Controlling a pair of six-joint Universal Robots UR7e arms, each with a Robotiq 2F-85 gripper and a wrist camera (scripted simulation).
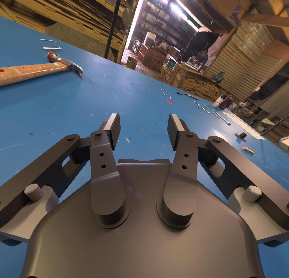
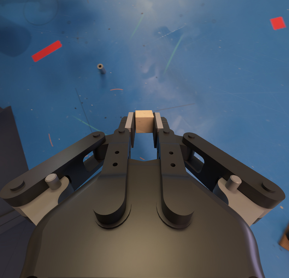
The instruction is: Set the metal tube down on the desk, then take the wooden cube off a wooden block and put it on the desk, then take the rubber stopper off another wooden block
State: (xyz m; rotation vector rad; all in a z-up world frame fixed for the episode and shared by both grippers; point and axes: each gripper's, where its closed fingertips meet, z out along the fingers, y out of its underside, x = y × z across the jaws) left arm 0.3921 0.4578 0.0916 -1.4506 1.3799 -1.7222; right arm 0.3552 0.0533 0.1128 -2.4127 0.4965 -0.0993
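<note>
Gripping a small wooden cube [image 2: 143, 121], the right gripper [image 2: 143, 123] has both pads pressed flat against the cube's opposite sides, at the very tips of the fingers. The cube is pale, smooth and square-edged, with faint grain, held above the scuffed blue desk [image 2: 219, 82]. Beyond the fingertips and toward the left edge of the right wrist view, the metal tube [image 2: 101, 68] stands apart on the desk, a short grey hollow cylinder with its open end facing up. Two red tape marks [image 2: 46, 51] lie on the desk farther out.

From the left wrist view, the left gripper [image 1: 143, 129] has its fingers spread apart with nothing between them, above the desk. Near the desk's right edge, the black rubber stopper [image 1: 242, 135] sits on a thin wooden block [image 1: 240, 137]; just nearer lies a second, bare wooden block [image 1: 248, 150]. A hammer [image 1: 39, 70] with a wooden handle lies toward the left edge. Two containers [image 1: 222, 101] at the far right edge carry labels too small to read.
</note>
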